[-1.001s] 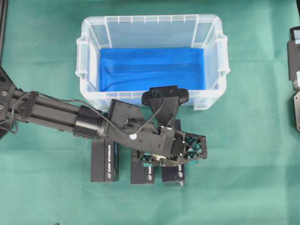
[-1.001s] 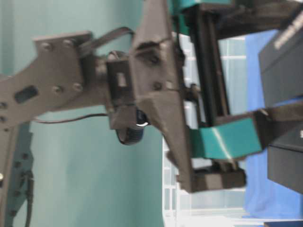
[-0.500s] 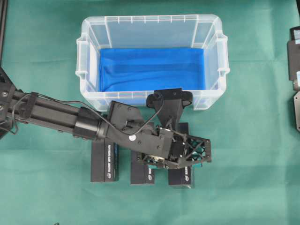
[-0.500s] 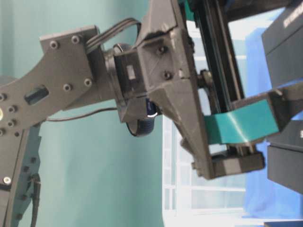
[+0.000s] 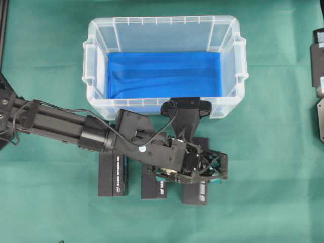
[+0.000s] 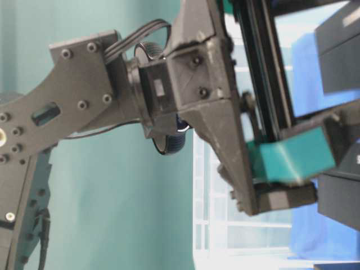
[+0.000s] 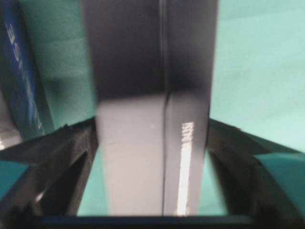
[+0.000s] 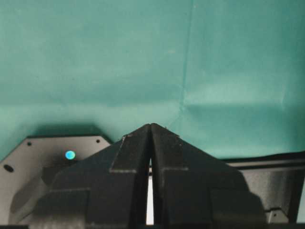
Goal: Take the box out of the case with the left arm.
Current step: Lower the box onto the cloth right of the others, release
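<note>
The clear case (image 5: 162, 20) with its blue floor lining (image 5: 164, 73) holds no box. Three black boxes lie side by side on the green cloth in front of it: one on the left (image 5: 112, 174), one in the middle (image 5: 153, 188), one on the right (image 5: 196, 193). My left gripper (image 5: 195, 171) straddles the right box. In the left wrist view this box (image 7: 147, 143) lies between the fingers of the left gripper (image 7: 150, 129), with strips of green cloth showing on both sides, so the jaws stand open. My right gripper (image 8: 150, 126) is shut on nothing, over bare cloth.
The left arm (image 5: 55, 121) reaches in from the left edge, low across the case's front wall. A teal finger pad (image 6: 289, 160) shows close up in the table-level view. Parts of the right arm (image 5: 319, 76) sit at the right edge.
The left gripper carried the right box slightly right and toward the front, then its jaws widened and let go. The box now rests on the cloth. The right gripper has not moved.
</note>
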